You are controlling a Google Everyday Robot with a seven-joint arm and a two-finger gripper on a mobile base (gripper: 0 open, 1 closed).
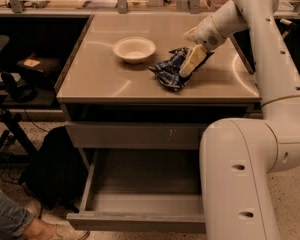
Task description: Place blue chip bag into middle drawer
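The blue chip bag (171, 70) lies crumpled on the tan table top (100, 79), to the right of a white bowl. My gripper (189, 67) hangs from the arm at the upper right and is down on the right part of the bag, touching it. The middle drawer (140, 184) is pulled out below the table, low in the view. Its smooth grey inside shows, with nothing in it. Its right end is hidden behind my arm.
The white bowl (134, 49) stands left of the bag. A closed grey drawer front with pale scratches (135, 135) sits above the open drawer. My large white arm link (240, 179) fills the lower right. A black bag (45, 169) and a person's leg (12, 221) are at the lower left.
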